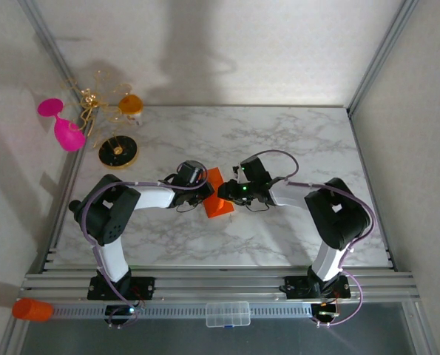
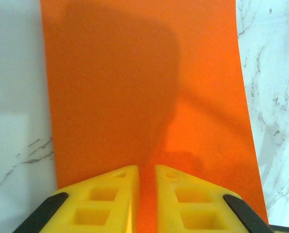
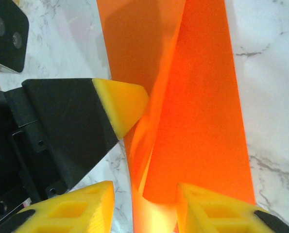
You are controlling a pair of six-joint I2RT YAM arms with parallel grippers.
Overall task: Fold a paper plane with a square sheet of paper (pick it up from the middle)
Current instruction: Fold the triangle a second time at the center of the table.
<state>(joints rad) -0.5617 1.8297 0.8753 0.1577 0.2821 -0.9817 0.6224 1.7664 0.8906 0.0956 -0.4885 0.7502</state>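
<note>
Orange square sheet of paper [image 1: 220,207], partly folded, lies mid-table [image 1: 293,140] between both arms, its long axis running near to far. Left gripper [image 2: 146,170] is nearly closed, apparently resting on the sheet. Right gripper [image 3: 144,187], equally near, stands parted astride a raised flap. Marble surface is flat, with working room adequate.

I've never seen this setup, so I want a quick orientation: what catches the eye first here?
The bright orange square sheet of paper, partly folded, lies in the middle of the marble table, both arms meeting over it. The left gripper rests on the sheet; the right gripper stands open astride a raised flap. A pink goblet sits by the far left corner.
</note>
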